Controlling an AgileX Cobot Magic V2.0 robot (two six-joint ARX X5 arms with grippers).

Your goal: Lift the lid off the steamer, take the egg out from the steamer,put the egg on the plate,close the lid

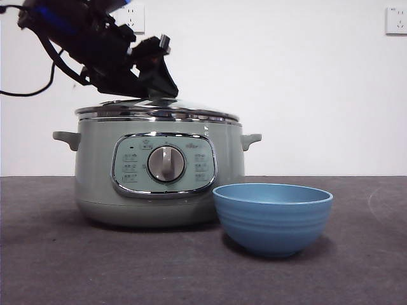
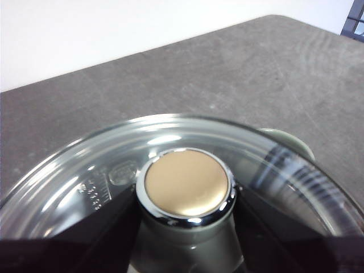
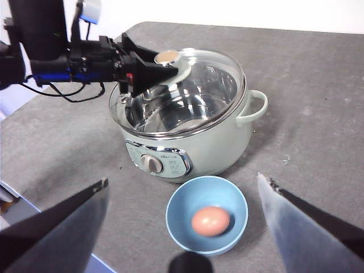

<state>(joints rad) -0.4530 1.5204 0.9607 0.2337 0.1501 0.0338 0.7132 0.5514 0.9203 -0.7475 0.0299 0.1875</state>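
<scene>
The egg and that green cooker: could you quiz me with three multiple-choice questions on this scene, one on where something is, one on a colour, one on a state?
1. Where is the egg?
A. in the steamer
B. in the plate
C. on the table

2. What colour is the plate?
A. blue
B. red
C. white

3. What is the left end effector doing?
A. hanging far above the table
B. holding the egg
C. closed around the knob of the lid

Answers:
1 B, the right wrist view shows the egg lying in the blue bowl in front of the steamer.
2 A, it is matte blue in both the front and right wrist views.
3 C, the left wrist view shows the dark jaws on either side of the knob, with the lid resting on the steamer.
</scene>
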